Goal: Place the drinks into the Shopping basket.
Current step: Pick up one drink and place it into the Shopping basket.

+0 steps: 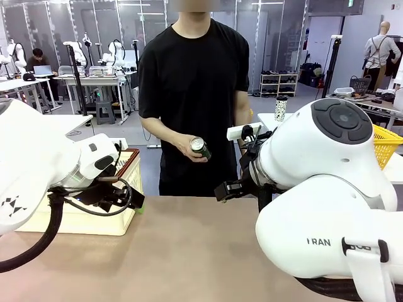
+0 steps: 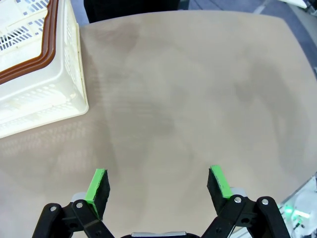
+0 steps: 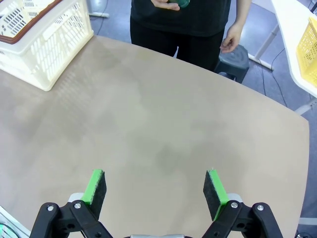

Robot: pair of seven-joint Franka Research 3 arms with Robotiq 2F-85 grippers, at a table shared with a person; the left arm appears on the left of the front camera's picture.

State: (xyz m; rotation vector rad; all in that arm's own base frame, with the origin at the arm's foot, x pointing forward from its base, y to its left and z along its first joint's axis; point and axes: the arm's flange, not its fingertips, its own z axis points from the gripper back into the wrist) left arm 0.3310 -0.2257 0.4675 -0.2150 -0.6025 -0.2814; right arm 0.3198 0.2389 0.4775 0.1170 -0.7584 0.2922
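Note:
The person across the table holds a green drink can (image 1: pixel 200 148) with a silver top in one hand at waist height; its edge also shows as the can (image 3: pixel 177 3) in the right wrist view. The slim blue-and-white cans are out of view. The cream Shopping basket (image 1: pixel 123 217) with its brown-red rim stands at the table's left side, seen as the basket (image 2: pixel 49 84) and the basket (image 3: pixel 49 44) from the wrists. My left gripper (image 2: pixel 158 184) hovers open over bare tabletop beside the basket. My right gripper (image 3: pixel 155 187) is open above the table's middle, holding nothing.
A bright yellow basket (image 1: pixel 385 143) sits on a white side table at the right, with a speckled cup (image 1: pixel 281 108) behind it. The person's free hand (image 3: pixel 230 38) hangs at their side. The tan tabletop (image 1: pixel 189 251) spreads between the arms.

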